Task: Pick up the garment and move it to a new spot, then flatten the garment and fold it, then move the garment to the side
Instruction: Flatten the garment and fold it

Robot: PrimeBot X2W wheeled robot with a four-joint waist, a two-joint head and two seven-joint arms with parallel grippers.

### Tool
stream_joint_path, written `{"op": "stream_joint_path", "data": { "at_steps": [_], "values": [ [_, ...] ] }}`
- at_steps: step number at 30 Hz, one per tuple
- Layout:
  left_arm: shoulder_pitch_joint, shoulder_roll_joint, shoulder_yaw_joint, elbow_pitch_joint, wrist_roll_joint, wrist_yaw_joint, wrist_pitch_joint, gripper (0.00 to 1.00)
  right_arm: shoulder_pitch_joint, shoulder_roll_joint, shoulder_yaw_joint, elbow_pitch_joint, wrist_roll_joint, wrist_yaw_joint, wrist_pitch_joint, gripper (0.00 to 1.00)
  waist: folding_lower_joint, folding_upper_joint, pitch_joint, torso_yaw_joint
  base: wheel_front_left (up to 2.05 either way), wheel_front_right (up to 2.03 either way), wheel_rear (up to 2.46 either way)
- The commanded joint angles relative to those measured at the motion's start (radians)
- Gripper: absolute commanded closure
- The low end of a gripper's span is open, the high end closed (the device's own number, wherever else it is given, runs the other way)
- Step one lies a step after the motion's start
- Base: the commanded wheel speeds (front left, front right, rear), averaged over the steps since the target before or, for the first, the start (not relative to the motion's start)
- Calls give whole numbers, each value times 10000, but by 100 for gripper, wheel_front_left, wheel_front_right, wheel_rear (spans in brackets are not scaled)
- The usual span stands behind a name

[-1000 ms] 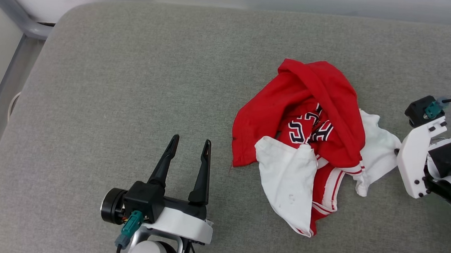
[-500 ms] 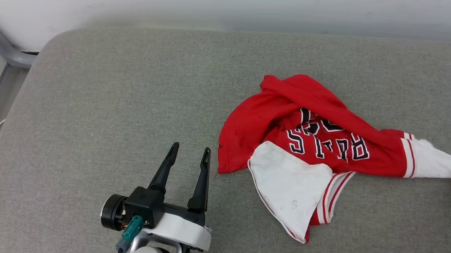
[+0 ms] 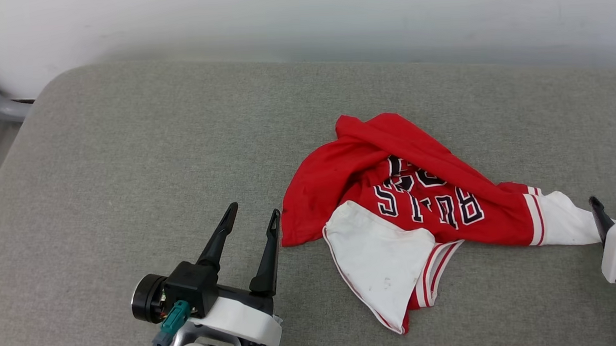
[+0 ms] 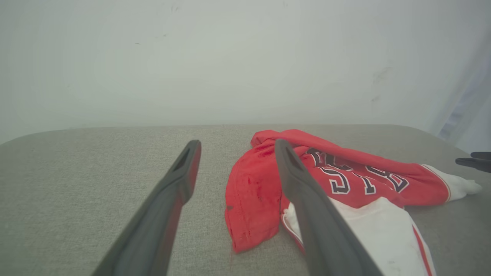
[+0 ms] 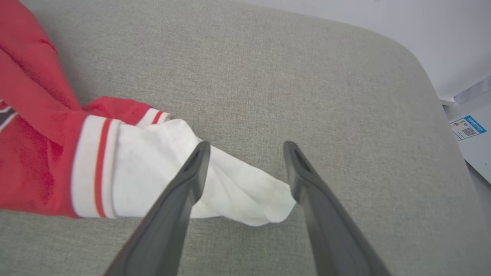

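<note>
I see the crumpled red jersey shirt with white sleeves (image 3: 420,209) on the grey fabric surface (image 3: 127,151), its lettering partly folded under. My right hand (image 5: 247,145), fingers apart, straddles one sleeve tip. My left hand (image 3: 254,209) is spread, empty.

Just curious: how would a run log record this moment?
garment: crumpled on grey cushion | left gripper: jaws open, empty | right gripper: jaws open at white sleeve
</note>
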Motion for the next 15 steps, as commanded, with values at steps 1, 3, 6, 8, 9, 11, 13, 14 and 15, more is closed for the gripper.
{"op": "stream_joint_path", "data": {
  "at_steps": [1, 3, 6, 8, 9, 11, 13, 14, 15],
  "values": [
    [76, 2, 73, -49, -26, -21, -26, 0, 68, 121, -5, -284, 120, -11, -479, 0, 0, 0, -127, -204, 0, 0, 0],
    [102, 2, 119, -68, -68, -18, -26, 0, 265, 227, 6, -735, 144, -11, -1269, 0, 0, 0, -231, -353, 0, 0, 0],
    [115, 2, 188, -90, -112, -44, -26, 0, 636, 626, -39, -1433, 480, -11, -2319, 0, 0, 0, -367, -531, 0, 0, 0],
    [119, 1, 201, -104, -130, -62, -26, 0, 1016, 932, -139, -1932, 688, -11, -2989, 0, 0, 0, -437, -623, 0, 0, 0],
    [127, 1, 202, -118, -172, -73, -26, 0, 1269, 1094, -167, -2142, 753, -11, -3241, 0, 0, 0, -461, -661, 0, 0, 0],
    [172, 0, 201, -127, -222, -77, -26, 0, 1752, 1499, -274, -2597, 814, -11, -3751, 0, 0, 0, -496, -735, 0, 0, 0],
    [215, 1, 144, -38, -244, -132, -26, 0, 2159, 1839, -341, -2943, 824, -9, -4058, 0, 0, 0, -500, -817, 0, 0, 0],
    [220, 1, 110, 7, -224, -166, -26, 0, 2314, 2000, -383, -3081, 832, -9, -4173, 0, 0, 0, -489, -859, 0, 0, 0],
    [208, 1, 88, 45, -229, -179, -26, 0, 2465, 2152, -423, -3195, 807, -9, -4231, 0, 0, 0, -474, -902, 0, 0, 0]
  ]
}}
